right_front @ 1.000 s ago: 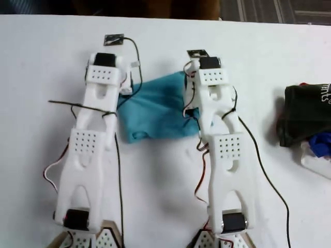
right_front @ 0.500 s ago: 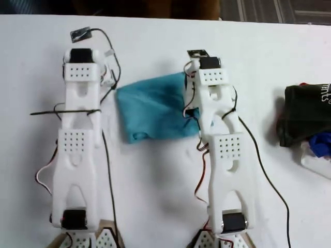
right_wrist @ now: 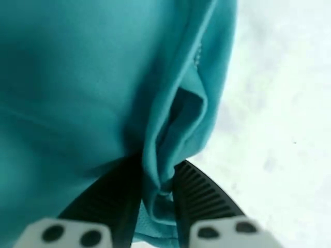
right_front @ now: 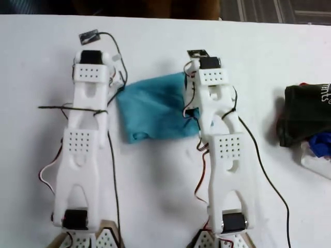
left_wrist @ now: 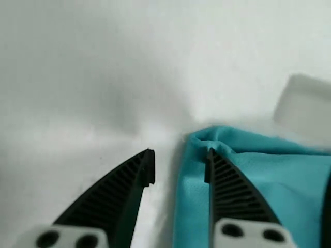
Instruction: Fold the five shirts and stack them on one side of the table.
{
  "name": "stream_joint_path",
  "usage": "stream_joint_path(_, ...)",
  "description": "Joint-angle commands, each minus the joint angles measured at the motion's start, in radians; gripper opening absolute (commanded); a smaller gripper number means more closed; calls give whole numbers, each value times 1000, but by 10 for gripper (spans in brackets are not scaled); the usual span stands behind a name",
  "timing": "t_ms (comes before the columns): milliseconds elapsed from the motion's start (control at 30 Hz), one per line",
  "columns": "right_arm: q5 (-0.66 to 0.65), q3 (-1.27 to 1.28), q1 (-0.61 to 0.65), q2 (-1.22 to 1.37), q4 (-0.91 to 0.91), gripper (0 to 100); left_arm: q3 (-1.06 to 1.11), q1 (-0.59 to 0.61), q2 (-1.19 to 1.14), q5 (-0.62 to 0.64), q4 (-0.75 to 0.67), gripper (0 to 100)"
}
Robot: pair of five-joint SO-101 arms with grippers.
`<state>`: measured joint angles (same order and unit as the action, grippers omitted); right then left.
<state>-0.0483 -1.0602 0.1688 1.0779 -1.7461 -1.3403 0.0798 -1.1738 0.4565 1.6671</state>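
A teal shirt [right_front: 152, 111] lies partly folded on the white table [right_front: 155, 186] between my two arms. In the right wrist view my right gripper [right_wrist: 155, 181] is shut on a bunched fold of the teal shirt [right_wrist: 77, 77] at its edge; the right arm [right_front: 214, 103] stands over that side. My left gripper [left_wrist: 178, 168] is open just above the table at the shirt's far left corner [left_wrist: 248, 175]. One finger [left_wrist: 227, 186] lies over the cloth, the other [left_wrist: 124, 191] over bare table. The left arm [right_front: 88, 103] stands beside the shirt's left edge.
At the table's right edge lies a dark shirt [right_front: 305, 116] in a heap, with blue cloth [right_front: 321, 142] and something white [right_front: 315, 160] beside it. A blurred white block [left_wrist: 305, 106] shows beyond the shirt's corner. Cables trail from both arms.
The left arm swung left away from the shirt, uncovering its left edge, then came partway back toward it. The right arm and the shirt have stayed put.
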Motion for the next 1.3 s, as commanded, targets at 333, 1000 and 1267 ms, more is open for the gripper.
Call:
stream_joint_path(333, -9, -6, 2, -54, -22, 19, 136, -78, 75, 6, -55, 184)
stream_joint_path(1000, -9, -11, -41, -67, -22, 19, -1, -123, 17, 84, -9, 27)
stream_joint_path(1267, -9, 2, -113, -183, -22, 19, -122, -195, 8, 84, -23, 28)
